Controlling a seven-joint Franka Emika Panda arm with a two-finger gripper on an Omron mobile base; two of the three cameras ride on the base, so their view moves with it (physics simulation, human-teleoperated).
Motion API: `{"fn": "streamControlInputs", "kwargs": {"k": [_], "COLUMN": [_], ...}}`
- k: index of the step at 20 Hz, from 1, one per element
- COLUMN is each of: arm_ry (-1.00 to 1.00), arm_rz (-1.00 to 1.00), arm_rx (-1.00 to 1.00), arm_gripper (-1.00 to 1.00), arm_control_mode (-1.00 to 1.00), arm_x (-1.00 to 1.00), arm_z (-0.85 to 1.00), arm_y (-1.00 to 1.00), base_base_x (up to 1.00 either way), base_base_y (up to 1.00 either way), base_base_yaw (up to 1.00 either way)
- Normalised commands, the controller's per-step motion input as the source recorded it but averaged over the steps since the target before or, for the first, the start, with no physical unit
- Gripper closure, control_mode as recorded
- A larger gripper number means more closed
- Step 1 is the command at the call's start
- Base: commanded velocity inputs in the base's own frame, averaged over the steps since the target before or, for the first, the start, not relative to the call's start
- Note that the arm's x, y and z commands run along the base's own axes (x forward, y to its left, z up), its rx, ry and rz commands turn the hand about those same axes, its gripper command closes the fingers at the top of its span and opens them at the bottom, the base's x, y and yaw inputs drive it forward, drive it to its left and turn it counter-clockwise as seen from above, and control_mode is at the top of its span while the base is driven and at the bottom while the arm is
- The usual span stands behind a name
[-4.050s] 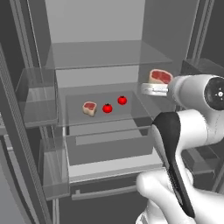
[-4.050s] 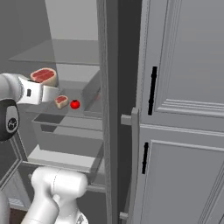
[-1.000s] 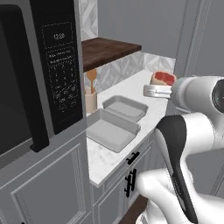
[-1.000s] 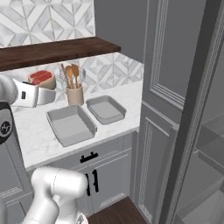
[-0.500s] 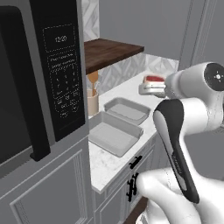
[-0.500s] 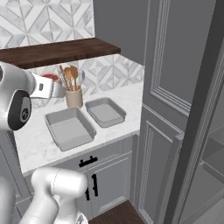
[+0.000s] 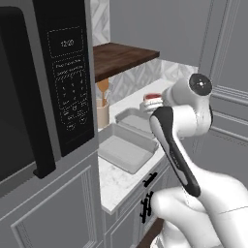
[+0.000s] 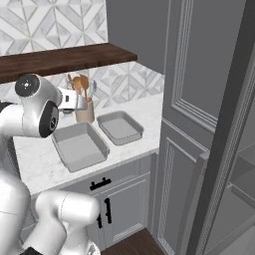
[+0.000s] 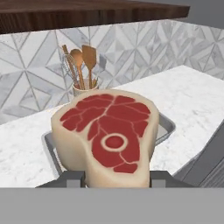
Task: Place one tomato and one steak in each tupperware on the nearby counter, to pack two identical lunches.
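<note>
While the arm reaches out over the counter (image 8: 134,130), the gripper (image 9: 114,178) is clamped on a steak (image 9: 106,135), its dark tips pressing the pale fat rim from both sides at the bottom of the hand view. Steak lies roughly flat between them, red marbled face up toward the hand camera, round bone mark just above the tips.

Left base view: steak (image 7: 153,99) shows as a small red and cream patch in front of the arm's white wrist, held above the counter (image 7: 114,178), not touching it.

Beyond and below the gripper, two grey tupperware trays sit side by side on the marble. Nearer tupperware (image 8: 80,146) is the larger in the right base view; farther tupperware (image 8: 119,126) lies just beside it, a narrow strip of stone between. In the hand view the steak hides most of a tray; its grey rim (image 9: 165,125) shows to one side and a corner on the other. Which of the two trays it is, cannot tell.

Past the trays, against the patterned tile wall, a utensil holder (image 9: 84,91) with wooden spoons and a whisk. Dark wooden shelf (image 8: 64,59) runs above it.

Black microwave (image 7: 68,92) hangs off to the arm's left, well apart from the gripper. Tall grey cabinet door (image 8: 199,99) stands on the opposite side.
</note>
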Motion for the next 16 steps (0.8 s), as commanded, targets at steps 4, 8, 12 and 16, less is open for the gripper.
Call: {"fn": "streamControlInputs", "kwargs": {"k": [4, 8, 12, 16], "arm_ry": [0.06, 0.13, 0.05, 0.11], "arm_rz": [0.0, 0.0, 0.0, 0.0], "arm_rx": [-0.05, -0.01, 0.0, -0.01], "arm_gripper": [1.0, 1.0, 1.0, 1.0], "arm_control_mode": [-1.0, -1.0, -1.0, -1.0], "arm_x": [0.87, 0.74, 0.63, 0.49], "arm_z": [-0.4, -0.21, -0.29, -0.45], "arm_y": [-0.08, -0.22, -0.33, -0.18], "base_base_x": [0.0, 0.0, 0.0, 0.0], "base_base_y": [0.0, 0.0, 0.0, 0.0], "base_base_yaw": [0.0, 0.0, 0.0, 0.0]}}
